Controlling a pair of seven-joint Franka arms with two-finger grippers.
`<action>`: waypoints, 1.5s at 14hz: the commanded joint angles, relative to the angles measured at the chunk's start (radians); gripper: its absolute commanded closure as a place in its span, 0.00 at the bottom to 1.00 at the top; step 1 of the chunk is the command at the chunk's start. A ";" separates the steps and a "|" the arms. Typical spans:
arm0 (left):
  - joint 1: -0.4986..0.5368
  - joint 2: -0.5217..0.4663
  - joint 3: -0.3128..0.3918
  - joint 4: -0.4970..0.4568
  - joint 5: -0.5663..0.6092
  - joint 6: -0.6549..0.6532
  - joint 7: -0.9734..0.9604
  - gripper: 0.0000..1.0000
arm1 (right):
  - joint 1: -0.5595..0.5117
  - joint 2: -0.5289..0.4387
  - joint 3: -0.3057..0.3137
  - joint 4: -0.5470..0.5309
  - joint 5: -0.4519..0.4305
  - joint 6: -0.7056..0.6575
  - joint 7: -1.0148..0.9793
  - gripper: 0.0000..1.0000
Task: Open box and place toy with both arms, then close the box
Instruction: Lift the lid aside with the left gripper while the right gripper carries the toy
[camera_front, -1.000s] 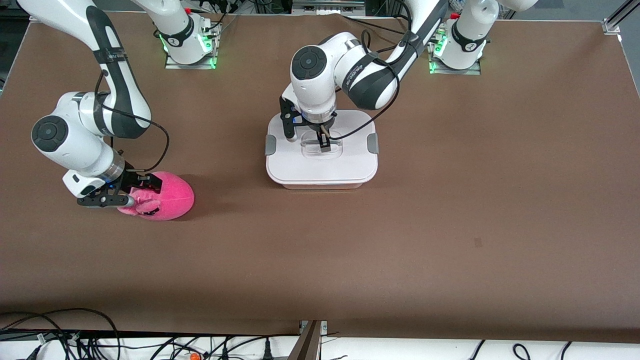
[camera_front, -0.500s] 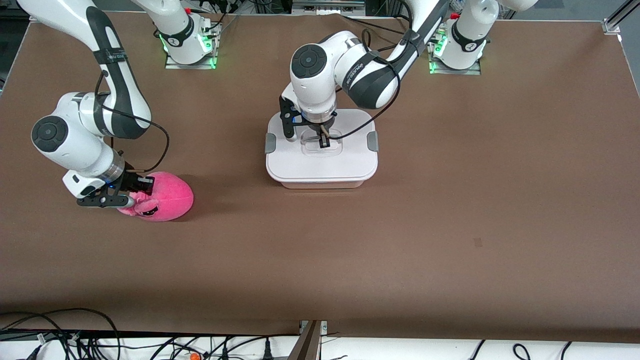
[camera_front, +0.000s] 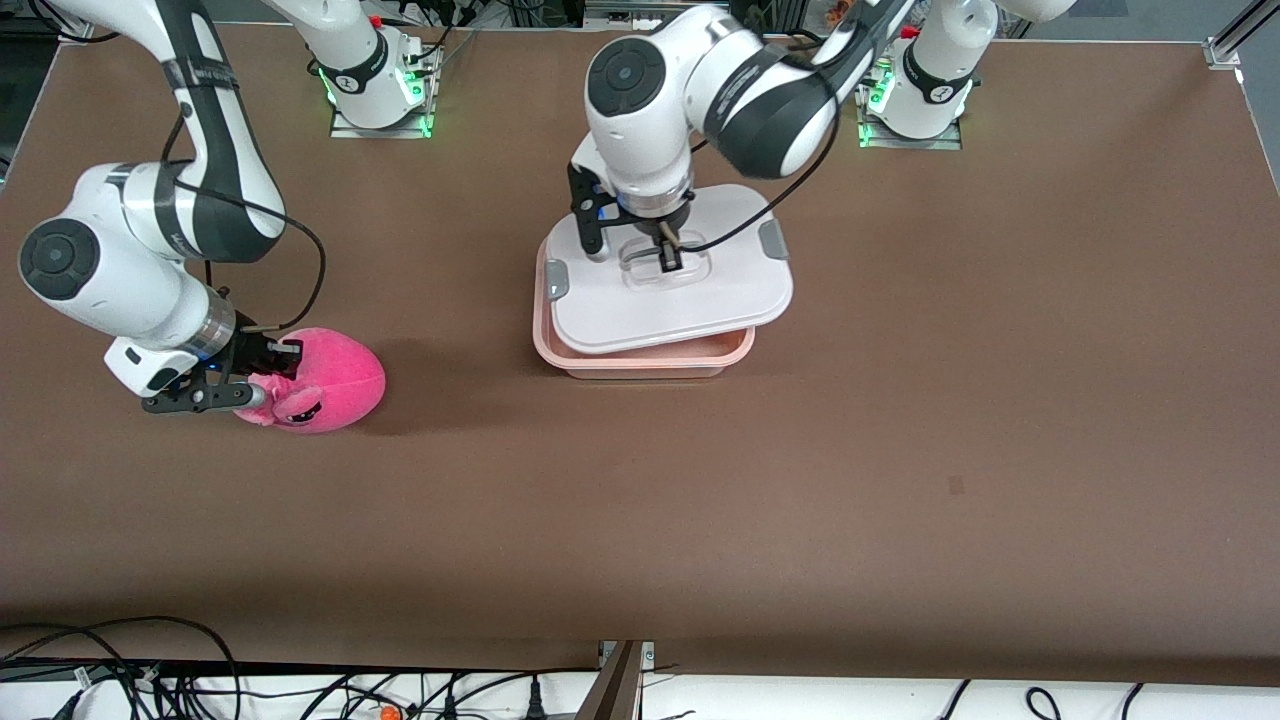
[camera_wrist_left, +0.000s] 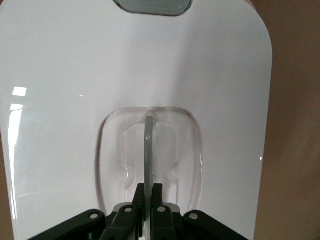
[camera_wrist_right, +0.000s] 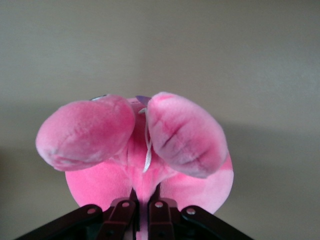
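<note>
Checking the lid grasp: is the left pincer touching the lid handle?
Touching. In the left wrist view, the left pincer is shut on the lid handle.

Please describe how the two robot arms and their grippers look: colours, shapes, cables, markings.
Both arms are glossy white, rounded segments with black bands and round dark grey joint caps. A thin black cable loops along each forearm. Each base glows green. The left arm's black two-finger gripper and the right arm's black two-finger gripper have slim dark fingers with small screws; a blue light shows at each wrist.
</note>
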 joint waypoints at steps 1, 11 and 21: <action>0.131 -0.095 -0.005 -0.009 0.007 -0.117 0.031 1.00 | 0.023 -0.001 0.021 0.100 -0.001 -0.124 -0.033 1.00; 0.787 -0.119 0.001 0.017 0.017 -0.206 0.747 1.00 | 0.564 0.120 0.024 0.498 -0.278 -0.607 -0.319 1.00; 0.850 -0.109 -0.007 0.015 0.083 -0.206 0.853 1.00 | 0.654 0.418 0.169 0.823 -0.281 -0.637 -0.386 1.00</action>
